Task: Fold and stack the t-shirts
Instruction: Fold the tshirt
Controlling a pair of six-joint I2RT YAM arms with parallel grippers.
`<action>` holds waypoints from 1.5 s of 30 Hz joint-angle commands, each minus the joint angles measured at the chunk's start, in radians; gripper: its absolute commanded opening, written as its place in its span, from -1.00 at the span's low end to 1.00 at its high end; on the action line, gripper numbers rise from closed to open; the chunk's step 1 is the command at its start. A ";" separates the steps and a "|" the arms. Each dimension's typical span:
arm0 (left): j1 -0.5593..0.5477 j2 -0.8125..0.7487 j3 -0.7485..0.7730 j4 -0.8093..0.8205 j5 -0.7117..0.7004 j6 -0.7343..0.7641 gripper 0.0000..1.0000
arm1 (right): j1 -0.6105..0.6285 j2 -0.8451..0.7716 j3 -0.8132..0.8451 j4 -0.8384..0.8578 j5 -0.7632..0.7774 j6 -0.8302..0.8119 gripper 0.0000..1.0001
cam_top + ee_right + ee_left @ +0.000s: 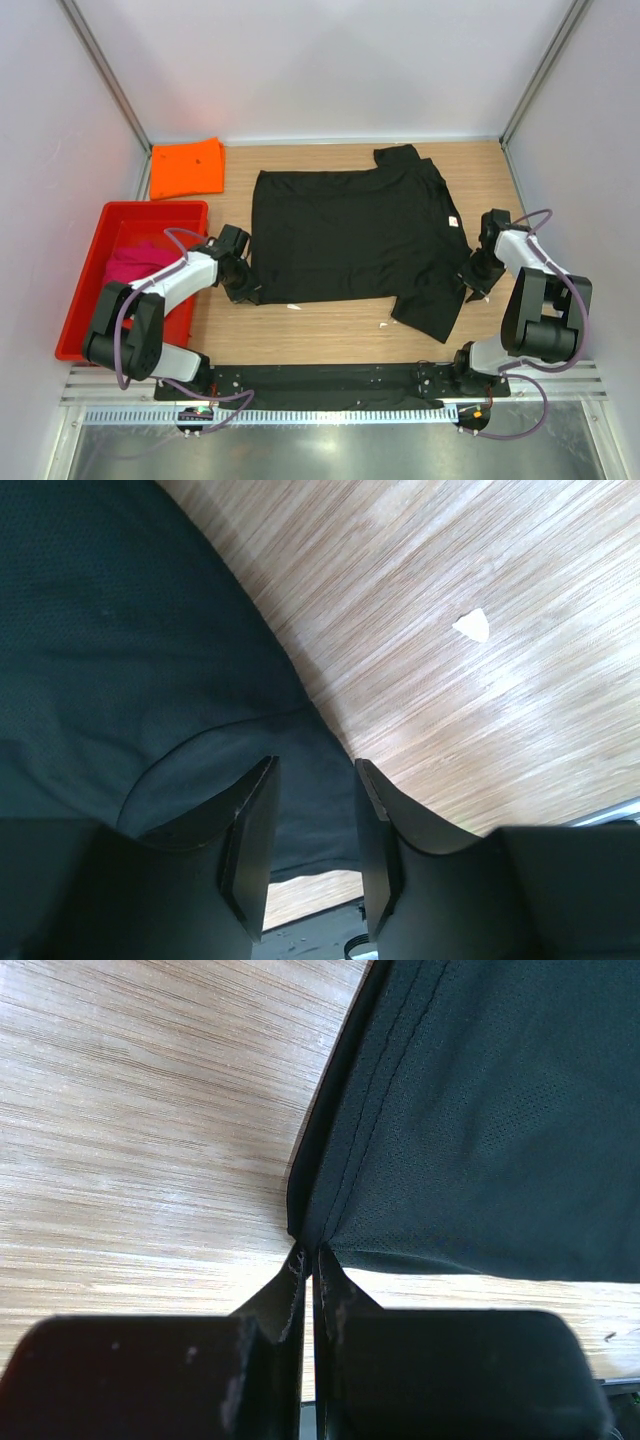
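Observation:
The black t-shirt [350, 235] lies spread on the wooden table, its right side unfolded, with a small white tag [453, 222]. My left gripper [243, 288] is shut on the shirt's bottom left corner [305, 1230]. My right gripper [474, 283] is open at the shirt's right edge, its fingers [250, 820] straddling the black cloth [130, 660]. The orange t-shirt [187, 166] lies folded at the back left. The magenta-pink t-shirt [133, 260] sits in the red tray [100, 225].
White walls close in the table on three sides. A small white scrap [293, 307] lies near the shirt's front hem, another [471, 626] lies on the wood by my right gripper. A black strip [330, 380] runs along the near edge.

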 commanded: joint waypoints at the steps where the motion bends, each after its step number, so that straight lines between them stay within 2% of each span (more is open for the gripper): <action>1: 0.005 -0.010 0.013 0.004 0.001 0.017 -1.00 | -0.004 0.003 0.001 0.032 0.045 -0.020 -0.16; 7: 0.006 -0.016 0.017 -0.003 -0.002 0.020 -1.00 | -0.004 0.035 -0.004 0.055 0.051 -0.032 -0.10; 16: 0.006 -0.023 0.017 -0.005 -0.009 0.021 -1.00 | -0.004 0.038 -0.047 0.151 0.005 -0.026 -0.18; 19: 0.005 -0.025 0.019 -0.006 -0.009 0.020 -1.00 | -0.004 0.042 -0.071 0.161 0.005 -0.003 -0.34; 22: 0.006 -0.036 0.014 -0.012 -0.016 0.015 -1.00 | -0.004 0.042 -0.074 0.131 0.033 0.026 -0.64; 23: 0.006 -0.039 0.014 -0.016 -0.018 0.014 -1.00 | -0.004 0.027 -0.074 0.118 0.038 0.036 -0.80; 26: 0.011 -0.066 0.011 -0.039 -0.021 0.006 -1.00 | -0.004 -0.026 -0.071 0.040 0.073 0.065 -0.98; 33: 0.026 -0.157 -0.022 -0.080 -0.024 -0.012 -1.00 | -0.005 -0.100 -0.064 -0.075 0.097 0.092 -0.97; 45: 0.040 -0.201 -0.027 -0.167 -0.022 -0.023 -1.00 | -0.004 -0.128 -0.002 -0.110 0.091 0.039 -0.98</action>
